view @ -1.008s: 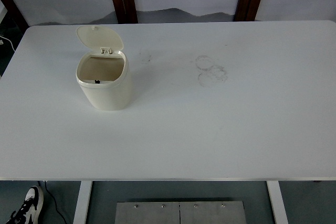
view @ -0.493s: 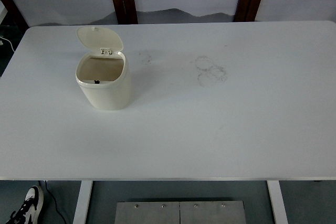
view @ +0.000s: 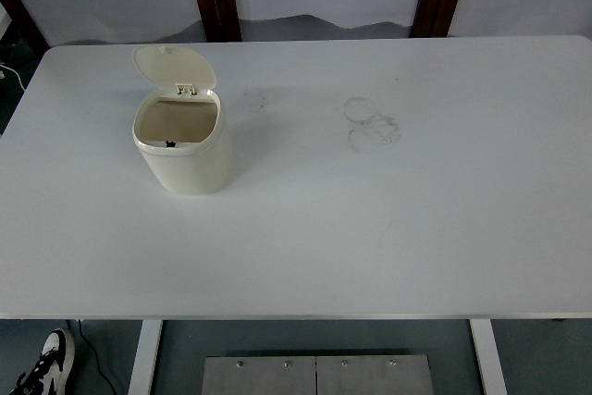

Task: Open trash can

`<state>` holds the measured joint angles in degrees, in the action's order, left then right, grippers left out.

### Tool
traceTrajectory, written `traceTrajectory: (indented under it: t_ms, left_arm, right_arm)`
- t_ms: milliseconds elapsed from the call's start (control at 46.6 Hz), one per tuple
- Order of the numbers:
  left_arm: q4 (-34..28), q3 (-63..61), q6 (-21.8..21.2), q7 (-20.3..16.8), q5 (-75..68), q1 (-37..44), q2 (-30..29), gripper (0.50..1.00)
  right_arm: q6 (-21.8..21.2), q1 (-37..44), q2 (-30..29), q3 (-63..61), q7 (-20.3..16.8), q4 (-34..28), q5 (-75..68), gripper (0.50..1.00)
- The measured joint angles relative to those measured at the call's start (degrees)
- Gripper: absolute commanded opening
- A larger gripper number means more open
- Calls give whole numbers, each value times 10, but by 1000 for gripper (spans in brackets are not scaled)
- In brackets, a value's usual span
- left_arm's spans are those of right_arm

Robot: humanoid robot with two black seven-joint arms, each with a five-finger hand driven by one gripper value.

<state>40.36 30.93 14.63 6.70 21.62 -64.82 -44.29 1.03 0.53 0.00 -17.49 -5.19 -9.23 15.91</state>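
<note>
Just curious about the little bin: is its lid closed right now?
No, the lid is flipped up behind the trash can, showing its inside.

Cream trash can, lid up

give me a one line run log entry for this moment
trash can: upright, table left | lid: open, hinged back | hands: not in view

Trash can stands upright on the desk at far left, lid raised behind its opening, ring marks well apart to its right.
</note>
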Motion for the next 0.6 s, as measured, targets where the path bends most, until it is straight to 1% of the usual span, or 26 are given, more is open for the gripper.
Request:
traceTrajectory:
  t_ms: [129, 322, 472, 601]
  left_arm:
    - [-4, 33, 1, 0, 0, 36, 4, 1000]
    - [-6, 63, 35, -2, 0, 71, 4, 1000]
    - [-6, 70, 35, -25, -1, 90, 7, 1000]
    - [-6, 70, 33, -28, -2, 99, 8, 1000]
  right_arm:
    - [0, 0, 0, 0, 0, 0, 0, 995]
    - [0, 0, 0, 0, 0, 0, 0, 995]
    - [0, 0, 0, 0, 0, 0, 0, 995]
    - [0, 0, 0, 0, 0, 0, 0, 995]
